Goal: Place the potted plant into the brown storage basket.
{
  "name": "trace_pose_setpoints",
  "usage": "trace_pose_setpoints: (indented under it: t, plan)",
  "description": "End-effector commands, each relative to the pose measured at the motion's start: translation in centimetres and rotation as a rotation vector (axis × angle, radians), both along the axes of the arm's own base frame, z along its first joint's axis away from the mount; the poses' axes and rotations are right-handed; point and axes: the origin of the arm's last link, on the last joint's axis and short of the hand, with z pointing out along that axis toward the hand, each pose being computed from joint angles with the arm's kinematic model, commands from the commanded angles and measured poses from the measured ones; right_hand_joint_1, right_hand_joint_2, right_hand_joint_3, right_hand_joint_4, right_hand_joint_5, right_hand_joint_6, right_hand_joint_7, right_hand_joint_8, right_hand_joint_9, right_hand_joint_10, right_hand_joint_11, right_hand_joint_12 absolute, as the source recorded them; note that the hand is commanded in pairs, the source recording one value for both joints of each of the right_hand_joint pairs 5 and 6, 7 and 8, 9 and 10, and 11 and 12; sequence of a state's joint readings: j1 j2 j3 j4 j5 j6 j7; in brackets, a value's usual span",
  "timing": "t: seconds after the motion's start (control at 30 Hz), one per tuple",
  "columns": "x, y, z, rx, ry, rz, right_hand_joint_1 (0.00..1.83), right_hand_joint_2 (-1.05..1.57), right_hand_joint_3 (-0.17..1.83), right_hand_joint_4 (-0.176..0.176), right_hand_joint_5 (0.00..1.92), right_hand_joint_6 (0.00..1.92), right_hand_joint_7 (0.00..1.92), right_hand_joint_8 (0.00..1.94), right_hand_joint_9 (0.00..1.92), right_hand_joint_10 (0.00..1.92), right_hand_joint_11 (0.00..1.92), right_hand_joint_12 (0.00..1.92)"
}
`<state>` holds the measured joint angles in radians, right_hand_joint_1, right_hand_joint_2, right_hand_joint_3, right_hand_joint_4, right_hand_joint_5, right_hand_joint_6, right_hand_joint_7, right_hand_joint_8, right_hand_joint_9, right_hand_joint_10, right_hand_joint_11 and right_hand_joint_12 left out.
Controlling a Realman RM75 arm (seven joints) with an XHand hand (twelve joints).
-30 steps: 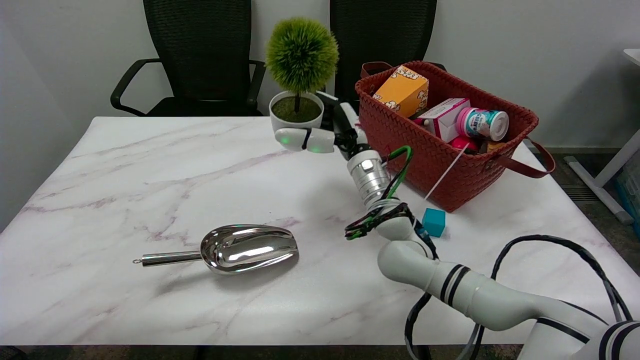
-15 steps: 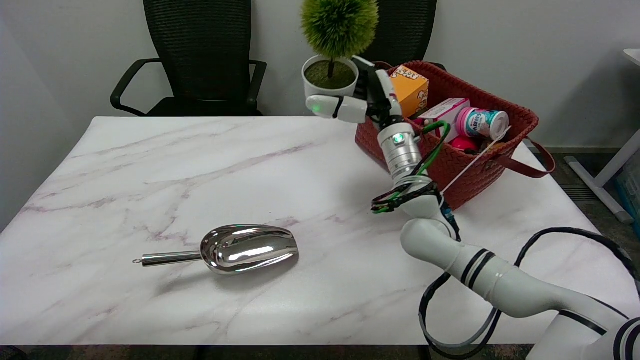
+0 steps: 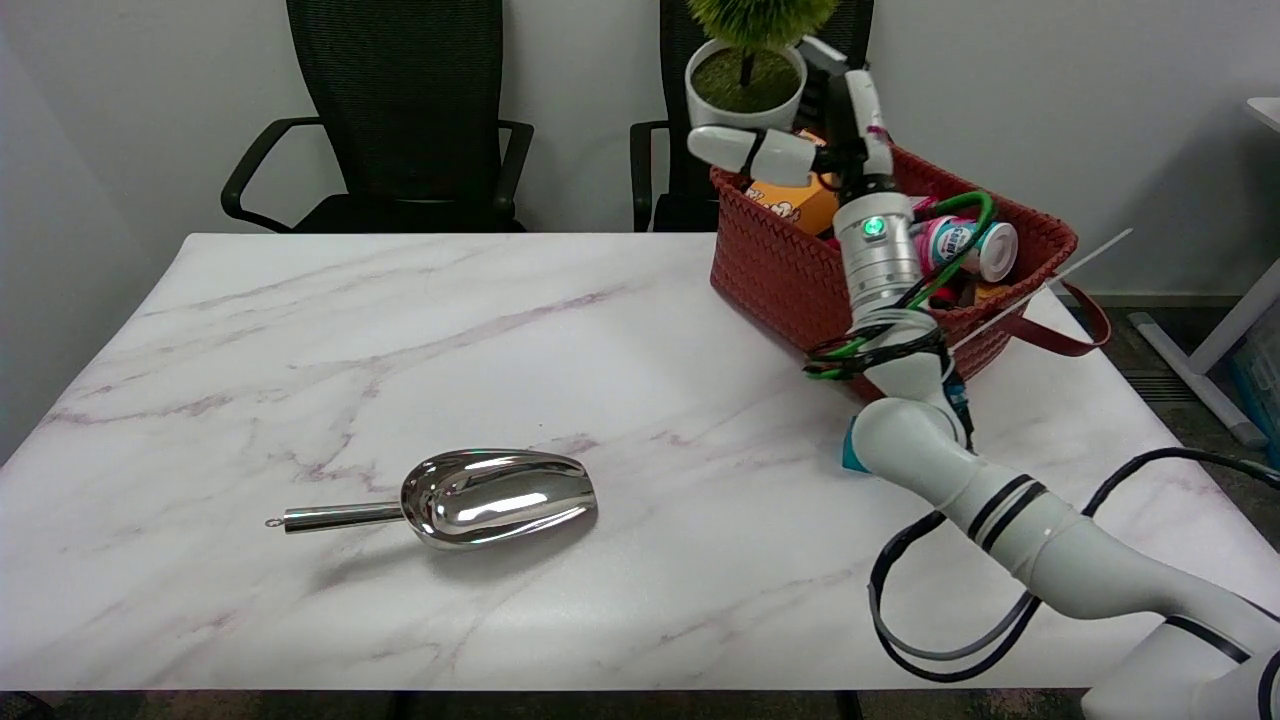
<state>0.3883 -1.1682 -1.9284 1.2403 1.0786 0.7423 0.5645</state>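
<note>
Plant transfer: pot above basket rim

Your right hand [image 3: 800, 140] grips the potted plant [image 3: 745, 75] over the brown storage basket [image 3: 780, 265] corner; releasing here risks tipping on the boxes inside.

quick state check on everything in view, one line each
potted plant: upright, held in the air above the basket's left end
right hand: grips the pot, fingers wrapped under it
brown storage basket: on the table, already holding boxes and a can
metal scoop: lying on the table, empty
</note>
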Motion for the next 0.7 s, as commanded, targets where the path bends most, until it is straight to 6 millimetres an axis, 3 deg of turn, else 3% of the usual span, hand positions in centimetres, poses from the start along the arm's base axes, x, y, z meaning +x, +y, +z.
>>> trace_pose_setpoints:
  t: [0.03,0.4,0.7]
  plan:
    - [4.1,3.6,6.7,-0.306,0.177,0.056,1.2,0.73,-0.13,0.0,0.79,0.79,1.08,1.08,0.98,0.98,0.74,0.74]
    - [1.9,5.2,10.4,-0.362,0.14,-0.028,1.23,0.6,-0.17,0.0,0.71,0.71,1.03,1.03,0.94,0.94,0.66,0.66]
    - [0.4,5.0,11.2,-0.455,0.263,-0.137,1.23,0.6,-0.17,0.0,0.71,0.71,1.04,1.04,0.94,0.94,0.66,0.66]
